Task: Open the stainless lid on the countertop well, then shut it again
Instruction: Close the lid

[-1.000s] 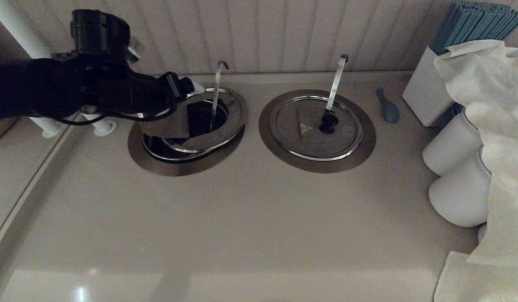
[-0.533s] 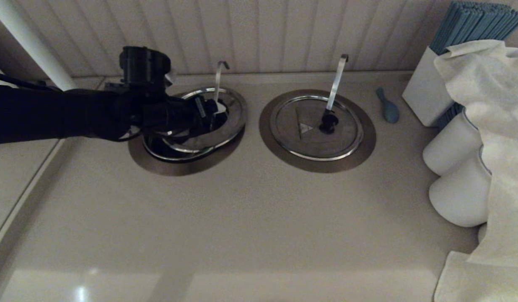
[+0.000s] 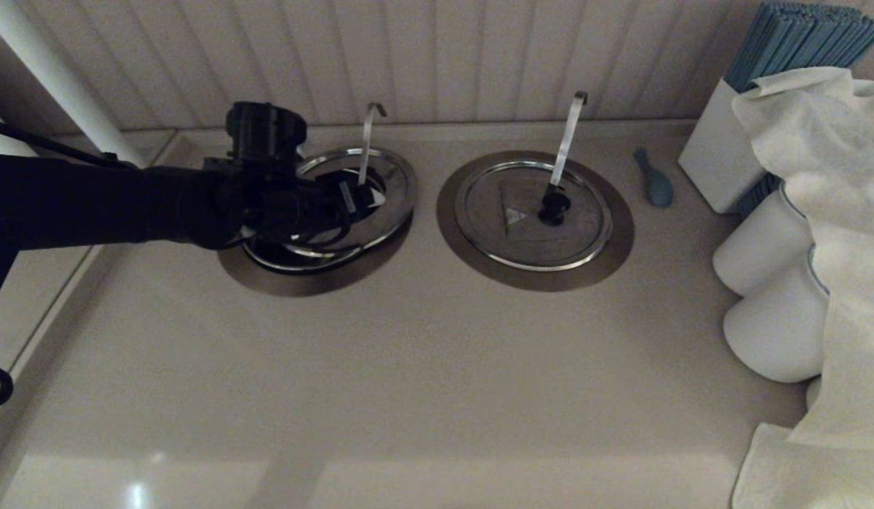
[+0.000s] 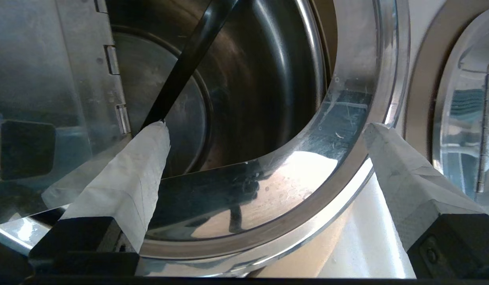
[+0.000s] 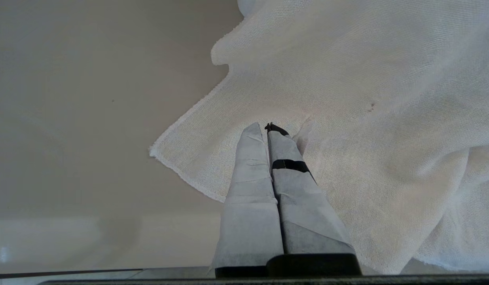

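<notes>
The stainless lid (image 3: 394,198) lies tilted and off-centre on the left countertop well (image 3: 303,281), whose dark hole shows beneath it. A thin grey hooked rod (image 3: 366,141) rises from that hole. My left gripper (image 3: 358,195) hangs over the lid's opening, open and holding nothing. In the left wrist view the left gripper (image 4: 266,126) straddles the lid's shiny rim (image 4: 276,198). The hinged flap (image 4: 50,79) stands raised beside one finger, and the well's inside (image 4: 252,79) is dark. The arm hides the lid's knob. My right gripper (image 5: 266,127) is shut over a white cloth (image 5: 367,99).
The twin lid (image 3: 532,212), with a black knob, triangle mark and broad pale strip handle, sits closed on the right ring. A blue utensil (image 3: 656,184), a white box of blue sticks (image 3: 727,148), white jars (image 3: 769,325) and draped cloth (image 3: 833,212) crowd the right side.
My left arm has swung right from the lid's back-left edge to over its opening. The raised flap, plain a second ago, is now hidden behind the arm in the head view.
</notes>
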Tool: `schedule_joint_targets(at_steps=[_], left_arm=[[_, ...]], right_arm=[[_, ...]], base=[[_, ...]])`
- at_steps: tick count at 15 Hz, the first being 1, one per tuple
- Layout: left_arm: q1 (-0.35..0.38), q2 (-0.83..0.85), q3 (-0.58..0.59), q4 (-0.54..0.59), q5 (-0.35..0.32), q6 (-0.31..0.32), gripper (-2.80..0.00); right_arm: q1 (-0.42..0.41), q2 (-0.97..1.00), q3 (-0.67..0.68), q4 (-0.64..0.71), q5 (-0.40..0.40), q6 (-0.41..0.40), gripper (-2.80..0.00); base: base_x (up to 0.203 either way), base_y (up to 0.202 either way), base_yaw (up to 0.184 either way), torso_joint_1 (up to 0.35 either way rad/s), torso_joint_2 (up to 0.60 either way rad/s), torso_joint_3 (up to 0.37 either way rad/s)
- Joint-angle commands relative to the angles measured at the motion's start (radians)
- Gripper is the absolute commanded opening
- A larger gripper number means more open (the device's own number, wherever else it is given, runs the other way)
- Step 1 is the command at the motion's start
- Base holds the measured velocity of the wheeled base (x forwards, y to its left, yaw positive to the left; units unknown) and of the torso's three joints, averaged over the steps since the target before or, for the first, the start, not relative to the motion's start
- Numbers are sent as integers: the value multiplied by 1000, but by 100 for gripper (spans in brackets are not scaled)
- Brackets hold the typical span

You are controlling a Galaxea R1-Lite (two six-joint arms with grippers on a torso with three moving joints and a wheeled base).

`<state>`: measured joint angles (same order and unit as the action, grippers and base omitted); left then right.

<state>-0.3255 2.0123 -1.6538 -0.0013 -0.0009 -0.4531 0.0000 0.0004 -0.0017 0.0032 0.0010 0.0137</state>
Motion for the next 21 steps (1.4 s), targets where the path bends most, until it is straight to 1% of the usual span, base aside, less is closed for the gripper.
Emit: schedule_joint_targets(at_steps=[1, 5, 6, 8, 9, 10, 12, 18, 19, 21], left_arm=[[0, 6, 0, 1, 4, -3, 0], [3, -15, 1, 6, 15, 3, 0], [5, -18, 4, 7, 20, 18, 0], [6, -23, 5, 10, 40, 26, 0], [8, -24, 6, 22, 50, 38, 0], [13, -23, 9, 44, 68, 64, 0], [16, -17, 8, 67, 96, 78, 0], [17, -24, 5, 70, 97, 77, 0], [23, -26, 5, 78, 97, 78, 0], [28, -32, 2, 129, 98, 80, 0]], right_arm=[[0, 1, 0, 0, 1, 0, -280], [0, 1, 0, 0, 1, 0, -280], [0, 1, 0, 0, 1, 0, -280], [0, 1, 0, 0, 1, 0, -280], [0, 1, 0, 0, 1, 0, -280], [0, 1, 0, 0, 1, 0, -280], [0, 1, 0, 0, 1, 0, -280], [0, 1, 0, 0, 1, 0, -280], [0, 1, 0, 0, 1, 0, -280], [0, 1, 0, 0, 1, 0, -280]], base=[[0, 0, 0, 0, 0, 0], [0, 0, 0, 0, 0, 0], [0, 0, 0, 0, 0, 0], [0, 0, 0, 0, 0, 0], [0, 0, 0, 0, 0, 0], [0, 0, 0, 0, 0, 0], [0, 0, 0, 0, 0, 0], [0, 0, 0, 0, 0, 0], [0, 0, 0, 0, 0, 0], [0, 0, 0, 0, 0, 0]])
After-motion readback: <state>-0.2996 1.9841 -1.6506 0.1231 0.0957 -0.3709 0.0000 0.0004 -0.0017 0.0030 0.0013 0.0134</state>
